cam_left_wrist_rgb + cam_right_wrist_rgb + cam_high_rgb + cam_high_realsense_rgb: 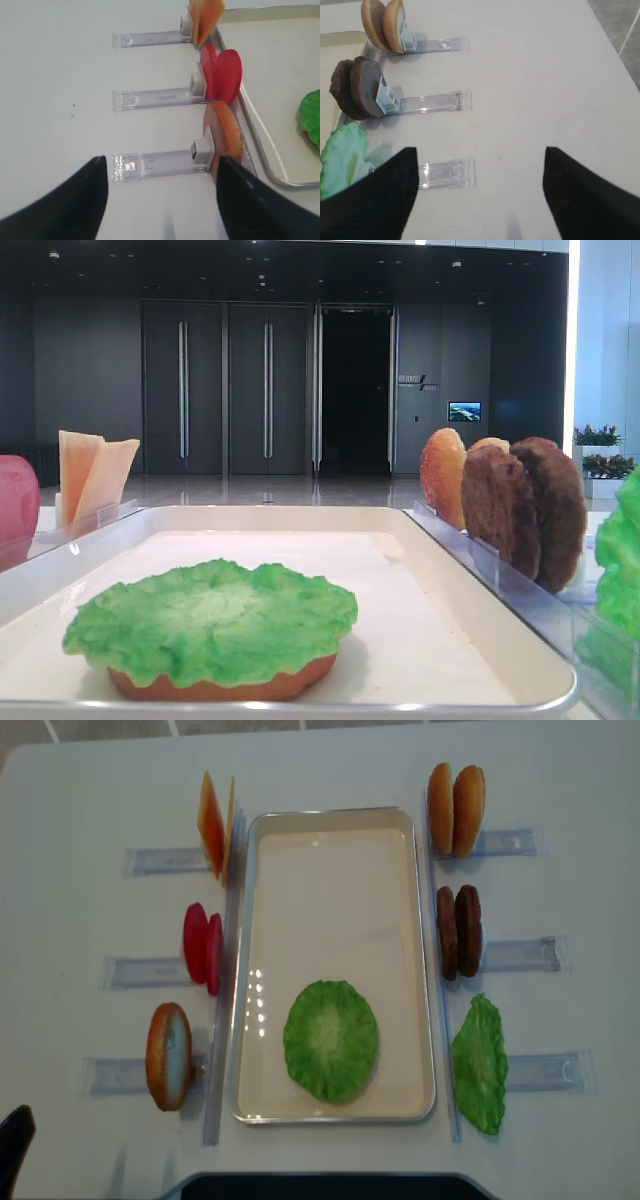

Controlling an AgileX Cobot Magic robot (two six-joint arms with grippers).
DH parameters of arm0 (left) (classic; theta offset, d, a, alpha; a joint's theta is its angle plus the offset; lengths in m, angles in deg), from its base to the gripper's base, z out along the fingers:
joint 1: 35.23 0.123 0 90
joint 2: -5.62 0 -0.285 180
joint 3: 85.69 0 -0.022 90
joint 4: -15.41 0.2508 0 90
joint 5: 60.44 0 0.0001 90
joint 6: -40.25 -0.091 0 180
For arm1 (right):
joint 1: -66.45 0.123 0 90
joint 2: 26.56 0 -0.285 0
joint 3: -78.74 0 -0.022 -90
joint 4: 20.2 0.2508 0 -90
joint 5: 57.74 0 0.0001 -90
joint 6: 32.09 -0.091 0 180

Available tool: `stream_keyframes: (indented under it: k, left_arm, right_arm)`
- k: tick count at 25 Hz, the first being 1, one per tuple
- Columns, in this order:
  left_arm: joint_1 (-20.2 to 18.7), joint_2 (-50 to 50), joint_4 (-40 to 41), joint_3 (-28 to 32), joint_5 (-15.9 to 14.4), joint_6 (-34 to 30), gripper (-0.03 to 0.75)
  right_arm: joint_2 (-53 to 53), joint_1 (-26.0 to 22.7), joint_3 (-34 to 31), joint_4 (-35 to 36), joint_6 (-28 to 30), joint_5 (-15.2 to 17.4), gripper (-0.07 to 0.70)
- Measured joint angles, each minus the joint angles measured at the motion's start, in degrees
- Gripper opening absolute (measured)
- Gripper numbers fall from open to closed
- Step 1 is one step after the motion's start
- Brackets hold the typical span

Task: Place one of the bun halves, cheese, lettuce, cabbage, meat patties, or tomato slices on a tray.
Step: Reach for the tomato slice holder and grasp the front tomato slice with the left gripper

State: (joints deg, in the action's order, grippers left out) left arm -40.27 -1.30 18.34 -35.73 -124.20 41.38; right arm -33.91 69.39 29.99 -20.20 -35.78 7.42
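On the left of the desk (90, 780), three clear racks (135, 974) are lined up beside the tray (330, 820). The cheese (212, 824) is stood on edge in the far one, the tomato slices (203, 947) in the middle one, and a bun half (168, 1056) in the near one, all upright and just beside the tray's left rim. The left gripper (162, 200) is held above the near rack, its fingers (75, 200) spread wide and grasping nothing; the bun half lies ahead, nearer the right finger.

Inside the tray, toward its near end, a lettuce (331, 1040) leaf is laid flat on a bun half (220, 685), whose edge is seen only in the low view.

On the right, two more buns (455, 808), the patties (459, 931) and a second lettuce leaf (480, 1063) are held in matching racks. The right gripper (480, 195) hovers over the near rack there, fingers released and empty.

The pieces are judged to be light, rigid plastic; the tomato's glossy faces are likely to be slippery. A slice would best be pinched across its flat faces near the top edge, clear of the rack's pusher block (199, 85), and lifted upward before being carried over the rim.
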Motion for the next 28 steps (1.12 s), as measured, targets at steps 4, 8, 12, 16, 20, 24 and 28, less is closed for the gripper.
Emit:
stream_keyframes:
  k: [4,8,12,16,20,24,28]
  left_arm:
    - [0.0,0.0,0.0,0.0,0.0,0.0,0.517]
    - [0.0,0.0,0.0,0.0,0.0,0.0,0.517]
    - [0.0,0.0,0.0,0.0,0.0,0.0,0.517]
    - [0.0,0.0,0.0,0.0,0.0,0.0,0.517]
    - [0.0,0.0,0.0,0.0,0.0,0.0,0.517]
    - [0.0,0.0,0.0,0.0,0.0,0.0,0.517]
    - [0.0,0.0,0.27,0.0,0.0,0.0,0.517]
  right_arm:
    - [0.0,0.0,0.0,0.62,0.0,0.0,0.524]
    - [0.0,0.0,0.0,0.0,0.0,0.0,0.524]
    - [0.0,0.0,0.0,0.62,0.0,0.0,0.524]
    - [0.0,0.0,0.0,0.0,0.0,0.0,0.524]
    - [0.0,0.0,0.0,0.62,0.0,0.0,0.524]
    - [0.0,0.0,0.0,0.34,0.0,0.0,0.524]
    - [0.0,0.0,0.0,0.48,0.0,0.0,0.524]
